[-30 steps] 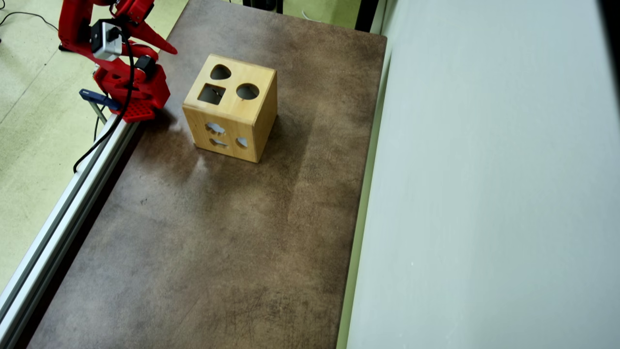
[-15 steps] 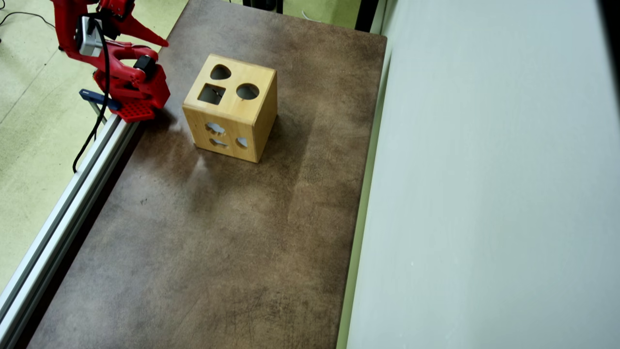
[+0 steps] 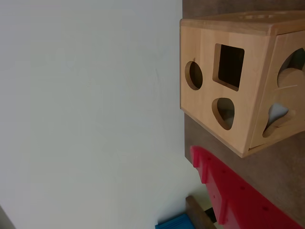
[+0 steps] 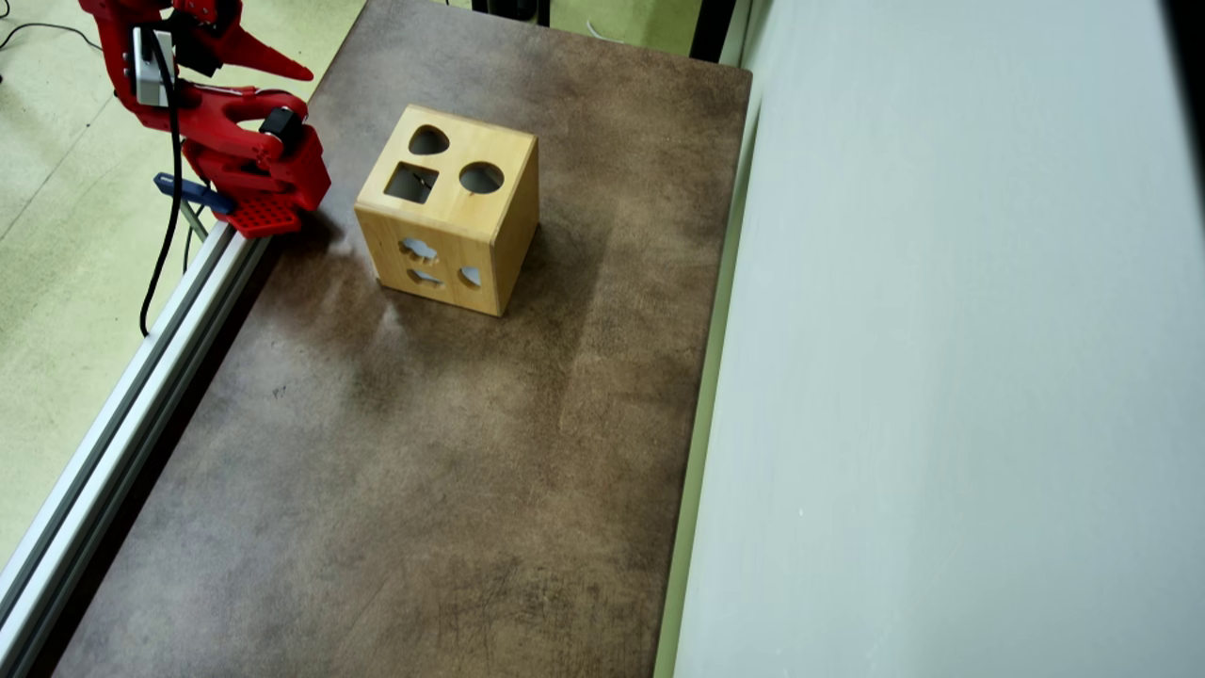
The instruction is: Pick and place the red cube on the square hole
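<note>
The red cube is not in view in either frame. The light wooden box (image 4: 452,226) stands on the brown table, and the square hole (image 4: 410,182) is in its top face, beside a round hole and a rounded heart-like hole. In the wrist view the box (image 3: 257,119) lies at the upper right, with the square hole (image 3: 229,67) dark and empty-looking. My gripper (image 4: 301,72) is folded back over the table's far left corner, well left of the box. Its jaws look closed into one red wedge with nothing in them. Only one red finger (image 3: 224,191) shows in the wrist view.
A pale wall (image 4: 941,377) runs along the table's right side and fills the left of the wrist view. An aluminium rail (image 4: 132,377) lines the table's left edge. A blue clamp (image 4: 193,191) sits by the arm's base (image 4: 268,184).
</note>
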`<action>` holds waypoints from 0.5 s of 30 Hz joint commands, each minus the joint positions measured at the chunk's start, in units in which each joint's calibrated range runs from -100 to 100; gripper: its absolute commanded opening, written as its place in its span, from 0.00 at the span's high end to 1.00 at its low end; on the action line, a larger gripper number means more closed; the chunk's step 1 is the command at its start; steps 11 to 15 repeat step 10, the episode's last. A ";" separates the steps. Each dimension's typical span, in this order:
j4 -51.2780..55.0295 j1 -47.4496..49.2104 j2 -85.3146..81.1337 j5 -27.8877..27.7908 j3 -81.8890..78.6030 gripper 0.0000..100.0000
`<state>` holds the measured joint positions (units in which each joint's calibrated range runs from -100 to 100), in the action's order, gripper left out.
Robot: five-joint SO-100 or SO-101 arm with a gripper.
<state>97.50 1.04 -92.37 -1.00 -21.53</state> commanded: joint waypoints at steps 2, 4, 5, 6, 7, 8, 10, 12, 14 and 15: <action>0.17 0.22 -2.36 -0.39 1.23 0.13; 0.17 0.22 -2.79 -0.39 1.23 0.13; 0.17 0.22 -2.79 -0.39 1.23 0.13; 0.17 0.22 -2.79 -0.39 1.23 0.13; 0.17 0.22 -2.79 -0.39 1.23 0.13; 0.17 0.22 -2.79 -0.39 1.23 0.13; 0.25 0.22 -2.79 -0.39 1.23 0.13; 0.25 0.22 -2.79 -0.39 1.23 0.13; 0.25 0.22 -2.79 -0.39 1.23 0.13; 0.25 0.22 -2.79 -0.39 1.23 0.13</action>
